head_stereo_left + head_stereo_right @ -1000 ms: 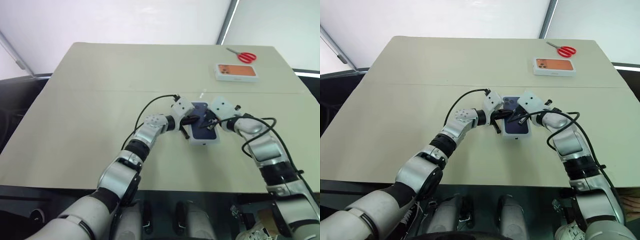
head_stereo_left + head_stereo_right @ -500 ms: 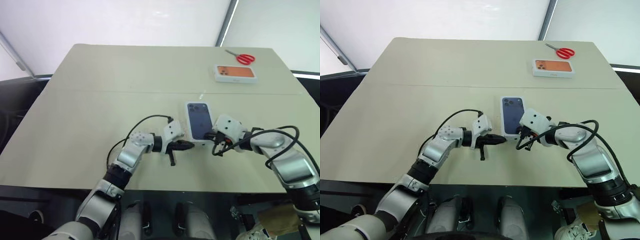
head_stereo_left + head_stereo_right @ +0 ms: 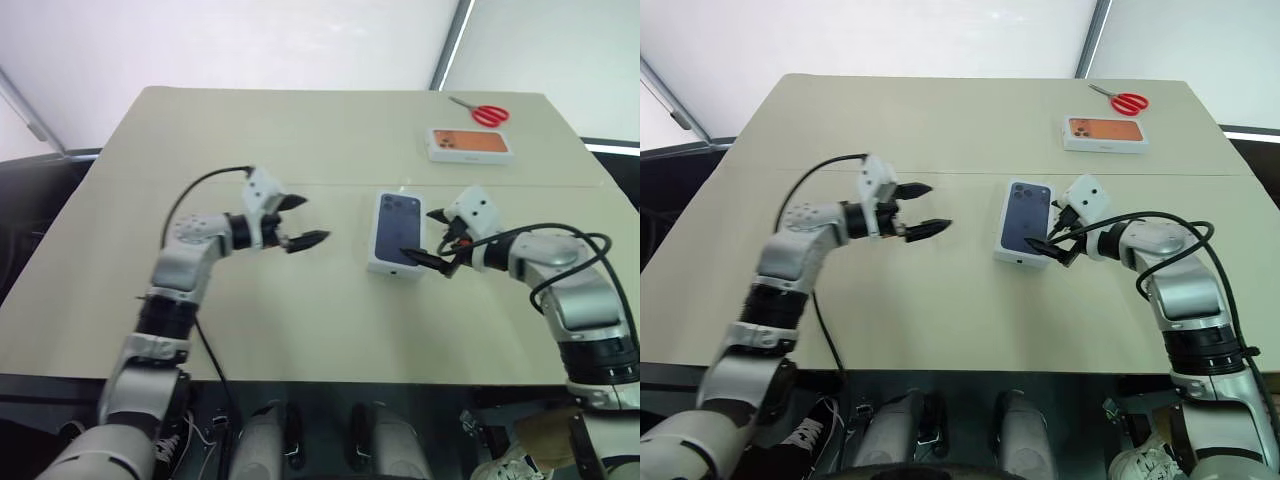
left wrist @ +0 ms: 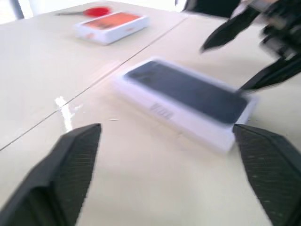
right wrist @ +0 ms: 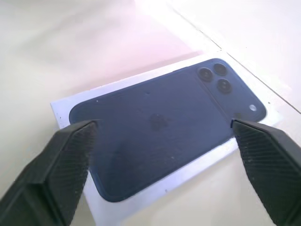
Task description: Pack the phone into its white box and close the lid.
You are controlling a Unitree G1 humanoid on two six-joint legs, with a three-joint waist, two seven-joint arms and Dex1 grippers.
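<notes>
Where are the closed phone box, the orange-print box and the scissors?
closed phone box [image 3: 396, 232], left eye view, middle of the blue phone picture on its lid
orange-print box [image 3: 472, 144], left eye view, centre of its top face
scissors [image 3: 492, 116], left eye view, red handles

Two arms of rounded silver-grey metal segments are seen, joined by black collars. A white block-shaped wrist housing is carried by each, ending in the left gripper [image 3: 301, 222] and right gripper [image 3: 432, 239], each with two tapered black fingers [image 5: 63, 162], apparently finely ribbed. Loose black cables are looped alongside both forearms.
</notes>
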